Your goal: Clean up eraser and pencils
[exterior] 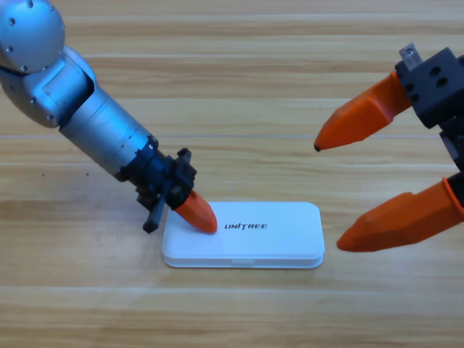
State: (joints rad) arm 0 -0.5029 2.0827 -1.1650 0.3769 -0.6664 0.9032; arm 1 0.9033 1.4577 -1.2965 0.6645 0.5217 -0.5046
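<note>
Left gripper (197, 212): black body with orange jaws, on the grey arm coming in from the upper left. It is pressing down on the left end of the lid of the white rectangular plastic case (275, 235). Only one orange mass is showing at the tip, with no gap visible, as the jaws are shut together.

White case: lying flat on the wooden table (232, 312), directly under the left gripper's tip and stretching away to its right. The lid is sitting down on the base all round, a thin seam showing along the near edge; dark lettering is printed near the middle of the lid.

Right gripper (328, 197): waiting at the picture's right edge, well to the right of the left gripper and clear of the case's right end, its two orange jaws spread wide with nothing between them.

Eraser and pencils: not visible anywhere on the table; presumably they are lying inside the closed case, though the lid is hiding the contents.

Step in hand, as judged: closing or pressing shut the case, the last stage of tidying.

Next move, as judged: the left gripper is needing to lift straight off the lid without dragging the case.
</note>
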